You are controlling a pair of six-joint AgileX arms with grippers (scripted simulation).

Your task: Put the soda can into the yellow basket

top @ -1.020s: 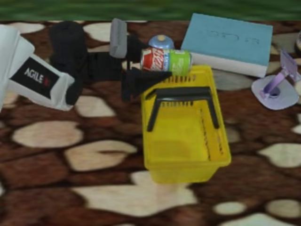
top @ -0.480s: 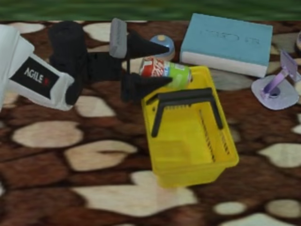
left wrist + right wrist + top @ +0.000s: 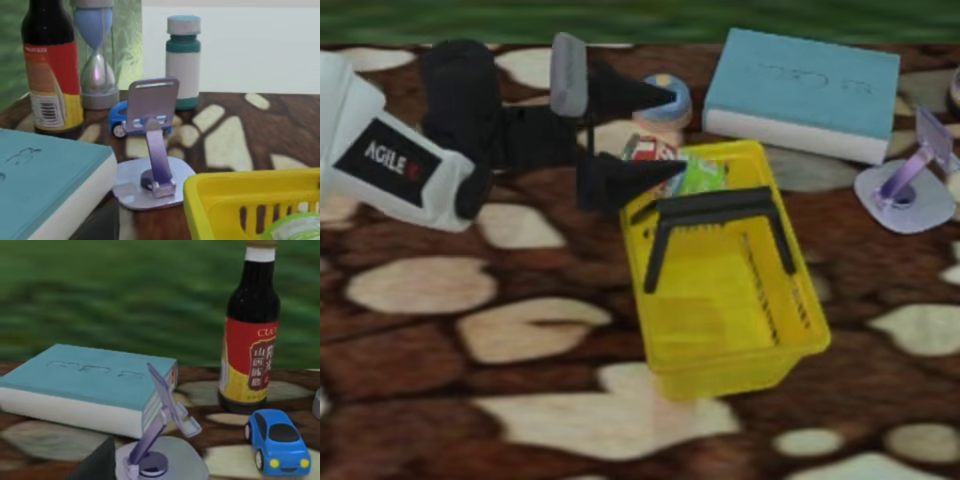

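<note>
The soda can [image 3: 695, 172], red and green, lies tilted at the far left corner of the yellow basket [image 3: 720, 350], just inside its rim and partly behind one dark finger. My left gripper [image 3: 677, 134] hovers open over that corner with the can below its fingers [image 3: 630, 175], apart from them. The basket's dark grey handle [image 3: 715, 208] stands across its far half. In the left wrist view the can's silver top and green edge [image 3: 296, 228] show in front of the basket's slotted wall [image 3: 235, 197]. My right arm is outside the top view, parked near the purple phone stand [image 3: 160, 425].
A teal book [image 3: 805, 85] lies just beyond the basket, with the phone stand [image 3: 905, 185] to its right. A blue-domed bell [image 3: 670, 92] sits behind the left gripper. Farther right stand a sauce bottle [image 3: 252, 335], blue toy car [image 3: 277, 440], hourglass [image 3: 97, 55] and white bottle [image 3: 183, 62].
My left gripper opened and let go of the can, which dropped from between the fingers into the basket's far corner. The basket turned and shifted slightly.
</note>
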